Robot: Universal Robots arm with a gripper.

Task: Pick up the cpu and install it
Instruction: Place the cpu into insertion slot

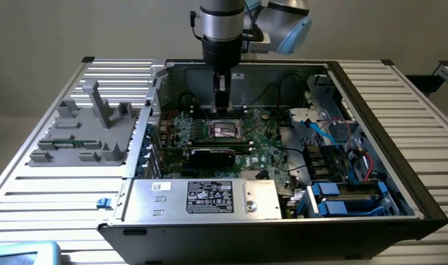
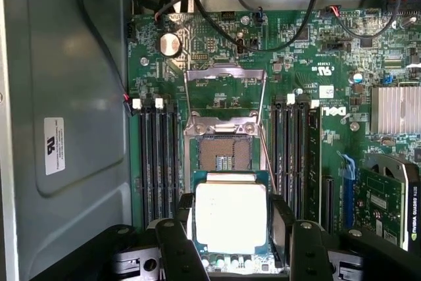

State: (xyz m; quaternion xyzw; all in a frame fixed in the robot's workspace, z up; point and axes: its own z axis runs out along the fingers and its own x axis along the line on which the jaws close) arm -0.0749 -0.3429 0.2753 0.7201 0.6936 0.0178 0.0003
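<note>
Silver cpu point(image 2: 230, 218) clamped in wide-set gripper point(image 2: 233, 208), side edges hidden behind fingers point(image 2: 186, 228).

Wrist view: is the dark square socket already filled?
No, the dark square socket lies empty; the silver-topped square cpu sits between the black fingers.

The arm point(image 1: 222, 22) stood almost straight up and down, its silver-grey wrist segment pointing downward and a blue-capped joint bent off behind it toward the exterior view's right. The slim dark gripper point(image 1: 222, 106) hung plumb from that wrist, in line with it and untilted. Its two black fingers point(image 2: 281, 225) were closed against opposite edges of the cpu point(image 2: 230, 218), holding it flat and level between them, shiny side toward the wrist
</note>
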